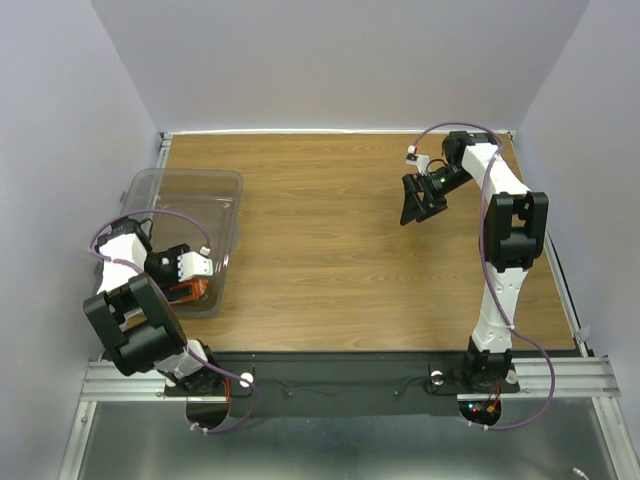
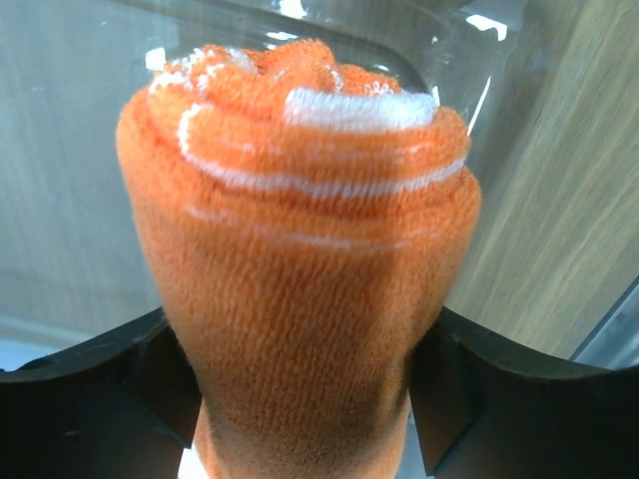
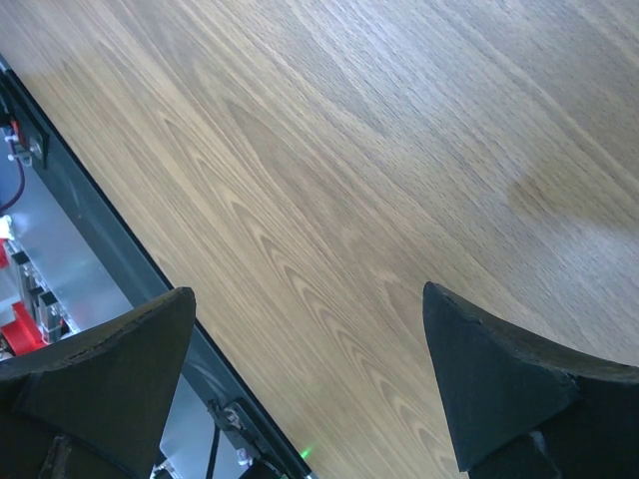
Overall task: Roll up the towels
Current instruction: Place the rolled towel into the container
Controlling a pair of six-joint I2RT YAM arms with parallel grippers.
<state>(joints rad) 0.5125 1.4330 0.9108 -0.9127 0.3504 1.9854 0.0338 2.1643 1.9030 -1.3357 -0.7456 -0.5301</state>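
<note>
The orange towel [image 2: 300,249] is a tight roll with white edge stripes at its end. My left gripper [image 2: 300,399] is opening around it, one black finger [image 2: 90,379] on each side of the roll. In the top view only a strip of the orange towel [image 1: 190,291] shows under the left gripper [image 1: 186,278], inside the near end of the clear plastic tub [image 1: 185,176]. My right gripper [image 1: 415,205] is open and empty, held above the far right of the table; in its wrist view the right gripper [image 3: 308,299] has only bare wood between its fingers.
The clear tub's wall [image 2: 429,60] curves behind the roll. The wooden table [image 1: 330,250] ends at a black front strip [image 1: 330,365] by the arm bases. The black strip and metal rail [image 3: 100,249] show at the left of the right wrist view.
</note>
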